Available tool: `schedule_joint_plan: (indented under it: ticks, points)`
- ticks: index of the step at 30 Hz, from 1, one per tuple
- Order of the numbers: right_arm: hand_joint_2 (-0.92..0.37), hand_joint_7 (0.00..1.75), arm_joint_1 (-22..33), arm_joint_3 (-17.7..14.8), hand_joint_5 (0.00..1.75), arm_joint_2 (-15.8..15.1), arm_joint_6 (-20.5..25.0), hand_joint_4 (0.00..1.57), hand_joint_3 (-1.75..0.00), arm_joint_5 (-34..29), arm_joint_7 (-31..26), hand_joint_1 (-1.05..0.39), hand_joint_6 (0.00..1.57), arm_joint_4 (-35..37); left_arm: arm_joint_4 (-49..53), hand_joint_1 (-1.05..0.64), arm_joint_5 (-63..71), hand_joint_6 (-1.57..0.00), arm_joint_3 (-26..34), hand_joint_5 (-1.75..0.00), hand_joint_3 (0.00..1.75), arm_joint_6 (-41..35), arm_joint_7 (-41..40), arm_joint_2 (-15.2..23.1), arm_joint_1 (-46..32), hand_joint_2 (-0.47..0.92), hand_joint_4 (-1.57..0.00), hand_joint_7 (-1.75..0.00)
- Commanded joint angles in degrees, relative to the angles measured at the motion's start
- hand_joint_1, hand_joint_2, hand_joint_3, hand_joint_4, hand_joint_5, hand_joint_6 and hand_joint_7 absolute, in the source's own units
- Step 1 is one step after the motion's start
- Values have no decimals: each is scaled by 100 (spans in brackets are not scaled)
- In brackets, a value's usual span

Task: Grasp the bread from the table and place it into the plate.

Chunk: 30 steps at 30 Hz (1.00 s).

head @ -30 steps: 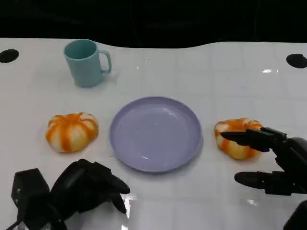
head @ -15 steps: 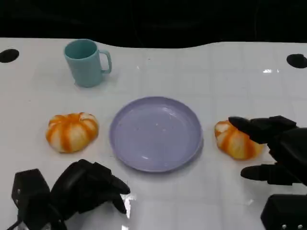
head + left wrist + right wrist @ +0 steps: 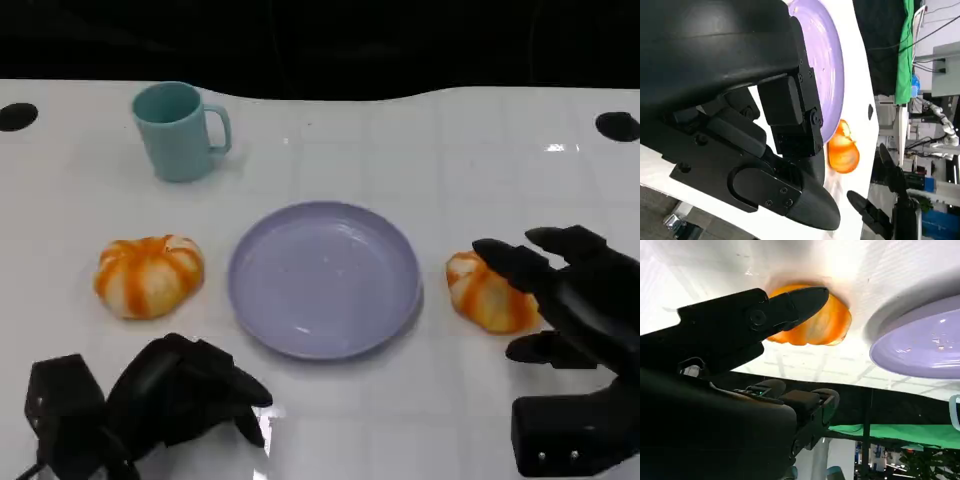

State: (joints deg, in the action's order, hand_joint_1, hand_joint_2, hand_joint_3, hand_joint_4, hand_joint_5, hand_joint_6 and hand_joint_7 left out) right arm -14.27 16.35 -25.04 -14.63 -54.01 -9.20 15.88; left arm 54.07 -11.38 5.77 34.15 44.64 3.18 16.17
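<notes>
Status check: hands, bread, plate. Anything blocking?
Right hand open around right bread, not gripping. Left hand curled, idle. Plate empty; path clear.

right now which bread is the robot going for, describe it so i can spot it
Start at the purple plate in the middle of the white table. Two orange-and-white striped buns flank it; the target is the right bun, on the side away from the teal mug. Unlike the left bun, it has the right hand spread open around it.
</notes>
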Motion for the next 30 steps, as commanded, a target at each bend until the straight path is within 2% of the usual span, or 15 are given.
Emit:
schedule_joint_plan:
  ticks: [1,9,15,24,26,29,30]
  points:
    - [-89,0,-297,245,29,-6,126,12,0,-7,-76,-64,24,448,-60,-105,-38,-157,20,-87,0,17,18,88,-87,84,-127,-4]
    - [-91,0,-691,600,28,108,269,11,0,95,-121,-66,20,1156,-113,-105,-77,-156,18,-88,0,-56,68,92,-121,84,-126,-3]
    - [-91,1,-1218,910,27,315,322,13,0,40,-468,-68,23,2230,-180,-105,2,-157,-18,-88,1,24,-38,87,-178,85,-126,-3]
    - [-92,2,-1841,1158,24,544,198,19,-3,231,-950,-63,26,3566,-298,-105,-39,-157,-18,-88,0,-23,-10,76,-248,85,-126,-3]
    - [-92,2,-1907,1180,24,564,130,22,-5,286,-1059,-60,29,3737,-318,-105,-38,-157,-20,-89,0,-12,-8,77,-262,85,-126,-3]
    - [-92,6,-1956,1176,29,570,-91,37,-7,421,-1346,-50,39,3917,-340,-105,-51,-156,-21,-89,0,-7,20,78,-279,85,-126,-3]
    - [-92,11,-1966,1177,41,569,-168,55,-8,451,-1473,-41,53,3962,-344,-105,-57,-156,-20,-89,0,-9,28,79,-283,85,-126,-3]
